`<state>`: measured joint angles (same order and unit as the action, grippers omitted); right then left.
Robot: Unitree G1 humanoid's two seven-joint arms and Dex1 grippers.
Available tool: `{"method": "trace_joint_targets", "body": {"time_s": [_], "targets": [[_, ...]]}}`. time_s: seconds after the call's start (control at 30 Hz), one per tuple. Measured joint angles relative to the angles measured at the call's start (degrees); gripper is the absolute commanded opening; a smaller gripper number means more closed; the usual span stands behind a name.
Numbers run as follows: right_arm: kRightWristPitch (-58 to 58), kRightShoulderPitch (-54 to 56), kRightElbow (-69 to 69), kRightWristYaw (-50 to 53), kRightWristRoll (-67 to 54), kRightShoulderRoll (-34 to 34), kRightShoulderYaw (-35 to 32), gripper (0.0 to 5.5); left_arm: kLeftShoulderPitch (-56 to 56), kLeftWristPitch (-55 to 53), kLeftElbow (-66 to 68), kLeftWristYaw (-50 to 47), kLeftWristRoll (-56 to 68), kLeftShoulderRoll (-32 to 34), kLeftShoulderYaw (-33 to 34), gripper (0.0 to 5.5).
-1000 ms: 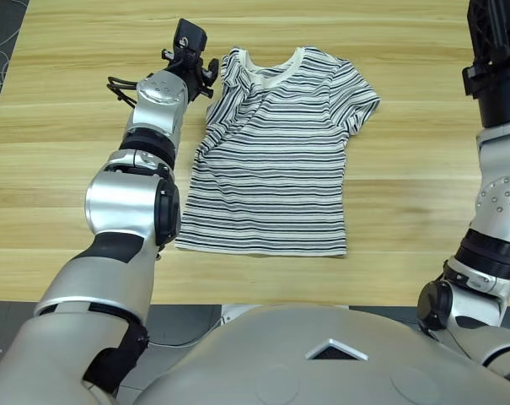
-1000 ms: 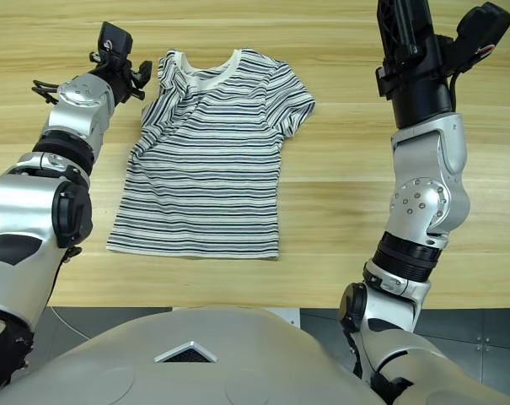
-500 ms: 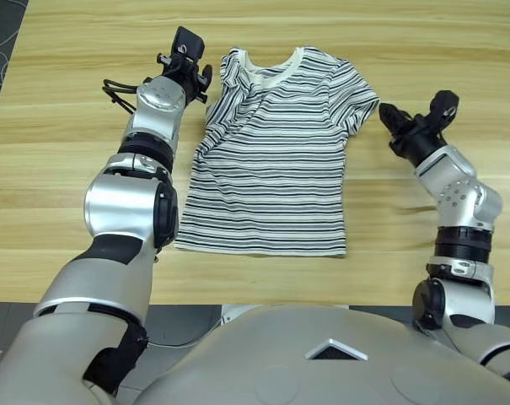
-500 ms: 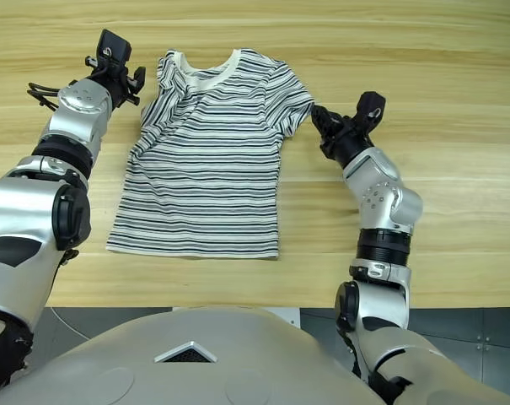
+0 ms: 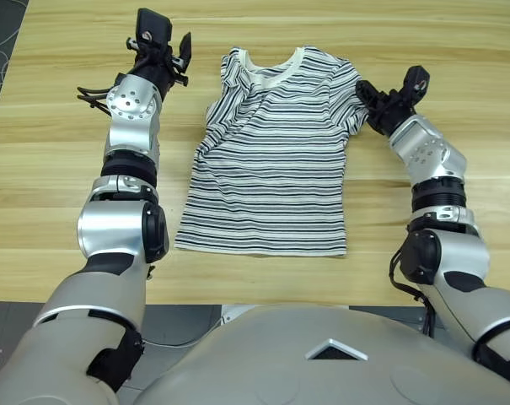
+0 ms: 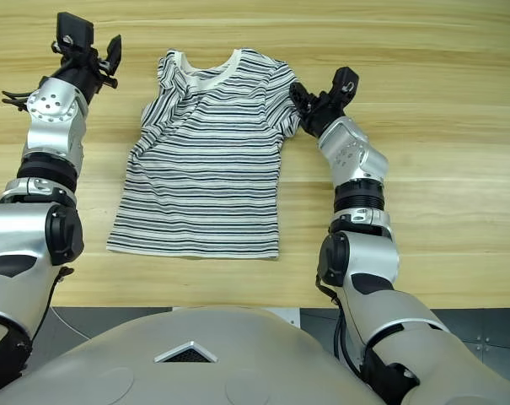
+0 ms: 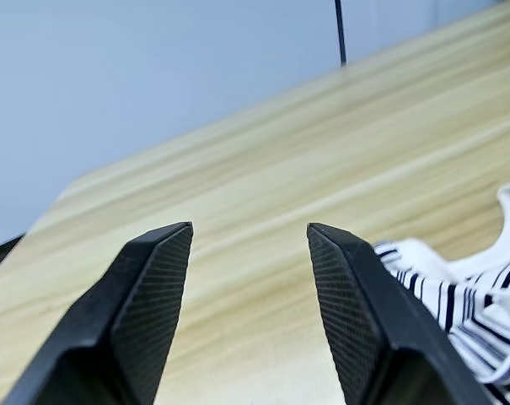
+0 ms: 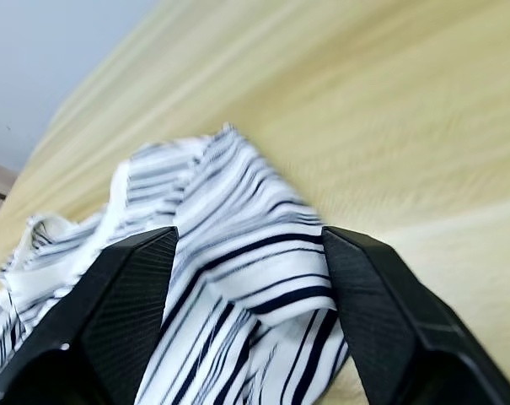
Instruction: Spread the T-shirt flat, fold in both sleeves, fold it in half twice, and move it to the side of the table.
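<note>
Striped dark-and-white short-sleeved T-shirt point(image 5: 271, 169): the right gripper point(image 8: 250, 229), its two black fingers apart and clamping nothing, sits low at the outer edge of the shirt's right sleeve point(image 5: 356, 97), whose cloth shows between the fingers in the right wrist view. The left gripper point(image 7: 248, 229), fingers likewise apart and empty, is over bare wood beside the crumpled left shoulder point(image 5: 229, 76). The shirt lies mostly flat mid-way across the light wooden table point(image 5: 423, 34), collar away from the robot and hem toward it.
</note>
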<state>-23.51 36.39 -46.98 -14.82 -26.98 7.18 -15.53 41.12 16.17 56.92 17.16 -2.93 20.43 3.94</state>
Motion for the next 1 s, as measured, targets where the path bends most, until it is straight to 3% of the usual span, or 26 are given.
{"method": "trace_joint_targets", "body": {"time_s": [0.3, 0.5, 1.0], "targets": [[2.68, 2.61, -5.93, -0.26, 2.24, -0.01, -0.67, 1.14, -9.6, -5.03, -22.55, 1.21, 2.72, -0.09, 0.37, 2.55], [4.39, 2.61, -5.86, 0.35, 3.74, -0.02, -0.78, 0.2, -12.32, -8.72, -30.04, 1.22, 3.55, -0.32, 0.35, 2.55], [1.77, 2.72, 4.27, -3.07, 7.79, -4.11, 7.11, 0.14, -13.96, -10.99, -34.61, 1.17, 3.83, -0.48, -1.08, 2.55]]}}
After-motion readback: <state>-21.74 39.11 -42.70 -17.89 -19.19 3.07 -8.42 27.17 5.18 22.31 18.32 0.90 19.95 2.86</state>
